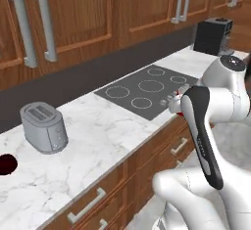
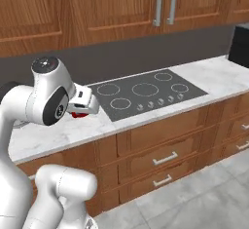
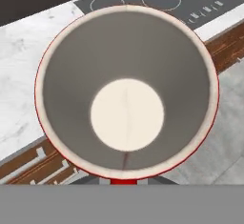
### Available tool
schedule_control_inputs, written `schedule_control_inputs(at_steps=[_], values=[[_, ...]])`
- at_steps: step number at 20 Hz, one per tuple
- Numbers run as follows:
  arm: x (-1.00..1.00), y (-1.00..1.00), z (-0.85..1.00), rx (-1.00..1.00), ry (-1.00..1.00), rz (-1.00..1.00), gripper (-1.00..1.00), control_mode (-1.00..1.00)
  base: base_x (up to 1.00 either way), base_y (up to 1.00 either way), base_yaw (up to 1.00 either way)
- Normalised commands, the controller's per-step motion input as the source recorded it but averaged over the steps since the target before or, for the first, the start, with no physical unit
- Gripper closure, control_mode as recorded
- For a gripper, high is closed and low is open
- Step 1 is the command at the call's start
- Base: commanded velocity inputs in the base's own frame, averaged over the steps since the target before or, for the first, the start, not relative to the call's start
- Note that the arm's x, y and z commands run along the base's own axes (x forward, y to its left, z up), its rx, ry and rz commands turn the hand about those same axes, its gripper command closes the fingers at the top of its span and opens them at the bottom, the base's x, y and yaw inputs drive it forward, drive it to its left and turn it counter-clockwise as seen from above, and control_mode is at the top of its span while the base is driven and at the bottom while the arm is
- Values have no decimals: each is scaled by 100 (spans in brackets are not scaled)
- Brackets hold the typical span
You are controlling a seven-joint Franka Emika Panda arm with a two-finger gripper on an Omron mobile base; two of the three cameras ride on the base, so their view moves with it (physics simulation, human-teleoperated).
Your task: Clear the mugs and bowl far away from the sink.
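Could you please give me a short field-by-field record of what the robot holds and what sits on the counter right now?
gripper: shut on the red mug
red mug: bright red outside, pale inside, empty, seen from above in the hand view, over the counter's front edge
maroon mug: on the marble counter, at the left edge of the left base view
toaster: silver, on the counter, right of the maroon mug
stovetop: black, ring marks, nothing on it
coffee machine: dark, far end of the counter
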Motion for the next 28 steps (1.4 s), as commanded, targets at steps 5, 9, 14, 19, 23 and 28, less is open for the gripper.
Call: schedule_control_inputs(at_steps=[5,9,14,19,23,28], values=[[0,0,0,0,0,0,100,100,-6,-22,59],[0,0,0,0,0,0,100,100,9,-10,27],[0,0,0,0,0,0,100,100,18,-16,20],[0,0,0,0,0,0,100,100,8,-22,31],[0,0,0,0,0,0,100,100,0,-20,38],[0,0,0,0,0,0,100,100,0,-17,39]])
